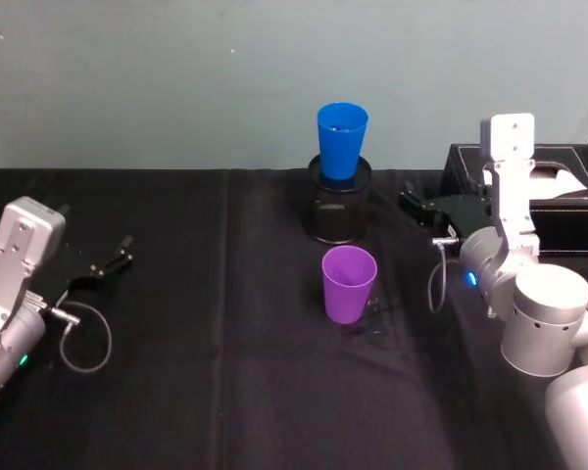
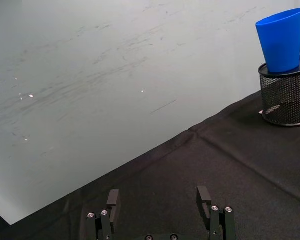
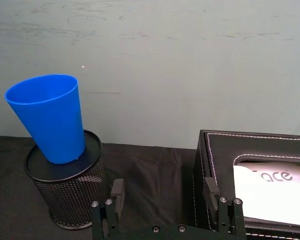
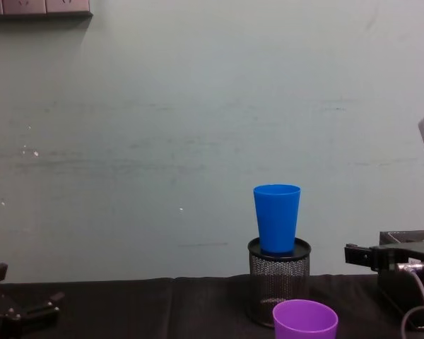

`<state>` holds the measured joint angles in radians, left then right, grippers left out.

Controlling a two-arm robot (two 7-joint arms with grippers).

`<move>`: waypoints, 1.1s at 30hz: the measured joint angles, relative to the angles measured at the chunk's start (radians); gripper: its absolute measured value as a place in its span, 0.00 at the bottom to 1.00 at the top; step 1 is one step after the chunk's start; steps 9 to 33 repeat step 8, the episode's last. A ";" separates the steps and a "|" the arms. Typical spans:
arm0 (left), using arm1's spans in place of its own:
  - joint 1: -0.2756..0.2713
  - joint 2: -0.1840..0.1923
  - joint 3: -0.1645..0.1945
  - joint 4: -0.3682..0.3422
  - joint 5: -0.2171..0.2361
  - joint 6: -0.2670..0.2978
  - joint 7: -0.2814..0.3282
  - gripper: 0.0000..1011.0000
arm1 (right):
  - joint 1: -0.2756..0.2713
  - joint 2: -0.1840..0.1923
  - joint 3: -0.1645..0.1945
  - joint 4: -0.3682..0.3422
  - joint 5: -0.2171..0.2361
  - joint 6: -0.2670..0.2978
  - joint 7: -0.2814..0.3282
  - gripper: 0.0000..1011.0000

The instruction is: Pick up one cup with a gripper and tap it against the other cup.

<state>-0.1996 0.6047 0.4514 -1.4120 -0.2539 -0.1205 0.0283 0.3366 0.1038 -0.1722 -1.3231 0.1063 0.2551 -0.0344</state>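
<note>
Purple cup (image 1: 349, 283) stands free; both grippers' jaws spread; box (image 3: 250, 180) tissue reads "ace".

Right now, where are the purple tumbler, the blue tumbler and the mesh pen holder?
purple tumbler (image 1: 349, 288): head view, side wall.
blue tumbler (image 1: 341, 145): head view, side wall.
mesh pen holder (image 3: 70, 197): right wrist view, mesh side.

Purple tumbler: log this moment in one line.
purple plastic tumbler: upright, ungrasped | blue plastic tumbler: on mesh holder | right gripper: open
</note>
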 joint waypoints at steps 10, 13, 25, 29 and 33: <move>0.000 0.000 0.000 0.000 0.000 0.000 0.000 0.99 | -0.002 0.002 -0.001 -0.006 0.001 0.001 0.000 0.99; 0.000 0.000 0.000 0.000 0.000 0.000 0.000 0.99 | -0.002 0.002 -0.001 -0.006 0.001 0.001 0.000 0.99; 0.000 0.000 0.000 0.000 0.000 0.000 0.000 0.99 | -0.002 0.002 -0.001 -0.006 0.001 0.001 0.000 0.99; 0.000 0.000 0.000 0.000 0.000 0.000 0.000 0.99 | -0.002 0.002 -0.001 -0.006 0.001 0.001 0.000 0.99; 0.000 0.000 0.000 0.000 0.000 0.000 0.000 0.99 | -0.002 0.002 -0.001 -0.006 0.001 0.001 0.000 0.99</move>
